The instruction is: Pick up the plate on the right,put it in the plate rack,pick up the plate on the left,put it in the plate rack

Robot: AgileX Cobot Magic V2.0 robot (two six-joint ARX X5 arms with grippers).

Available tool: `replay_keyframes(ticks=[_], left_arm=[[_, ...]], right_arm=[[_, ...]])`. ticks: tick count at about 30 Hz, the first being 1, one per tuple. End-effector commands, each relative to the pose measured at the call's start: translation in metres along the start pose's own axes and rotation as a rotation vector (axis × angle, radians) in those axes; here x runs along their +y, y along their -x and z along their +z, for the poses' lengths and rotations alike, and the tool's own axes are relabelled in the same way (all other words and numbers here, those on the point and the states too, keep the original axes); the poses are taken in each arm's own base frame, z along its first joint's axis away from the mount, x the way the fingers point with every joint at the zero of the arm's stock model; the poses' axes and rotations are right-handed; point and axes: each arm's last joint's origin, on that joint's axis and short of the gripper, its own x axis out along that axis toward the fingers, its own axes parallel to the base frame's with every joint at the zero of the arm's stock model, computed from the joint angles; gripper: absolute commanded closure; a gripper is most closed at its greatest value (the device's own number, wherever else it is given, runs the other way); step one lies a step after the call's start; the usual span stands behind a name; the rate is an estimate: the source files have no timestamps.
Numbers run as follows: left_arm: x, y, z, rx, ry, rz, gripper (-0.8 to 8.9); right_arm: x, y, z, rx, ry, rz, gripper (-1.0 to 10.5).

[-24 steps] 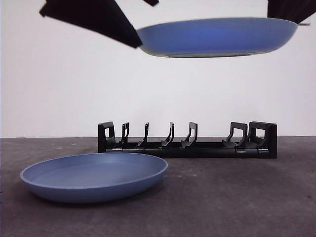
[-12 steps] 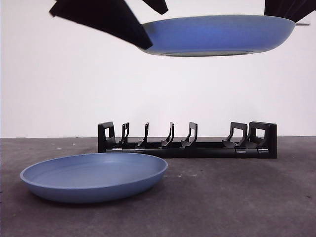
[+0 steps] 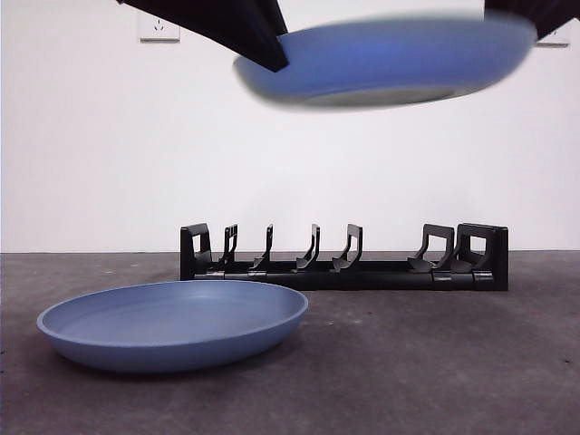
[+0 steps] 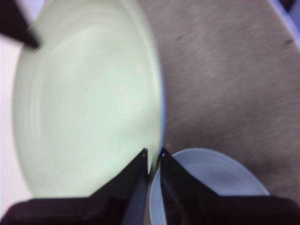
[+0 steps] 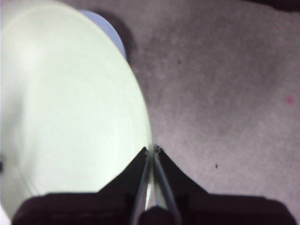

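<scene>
A blue plate point(image 3: 390, 59) hangs high above the black plate rack point(image 3: 344, 263), blurred and tilted with its right side higher. My left gripper point(image 3: 276, 54) is shut on its left rim, and my right gripper point(image 3: 530, 18) is shut on its right rim. In the left wrist view the held plate point(image 4: 84, 108) looks pale, pinched at its rim by the left gripper point(image 4: 153, 152). The right gripper point(image 5: 152, 149) pinches the opposite rim of the plate point(image 5: 70, 108). A second blue plate point(image 3: 172, 324) lies flat on the table, in front of the rack's left end.
The rack stands across the middle of the dark table point(image 3: 435, 362), with a white wall behind it. A wall socket point(image 3: 159, 27) shows at the upper left. The lying plate point(image 4: 211, 173) sits below the left gripper.
The held plate has tilted, its left side dipping. The gripper at the upper left moved down and right. The lying plate and rack stayed put.
</scene>
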Motion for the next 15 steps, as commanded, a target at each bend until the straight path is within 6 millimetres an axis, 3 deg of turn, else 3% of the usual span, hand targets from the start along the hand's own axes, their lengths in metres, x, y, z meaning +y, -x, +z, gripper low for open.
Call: replay_keyframes(ticks=[1, 15], left_arm=[[0.0006, -0.0005, 0.0005, 0.006, 0.014, 0.011, 8.22], [-0.0058, 0.0006, 0.0059, -0.002, 0.000, -0.027, 8.22]], right_arm=[[0.0015, 0.0023, -0.0016, 0.000, 0.000, 0.006, 9.6], [0.0018, 0.0031, 0.0023, -0.039, 0.018, 0.011, 9.4]])
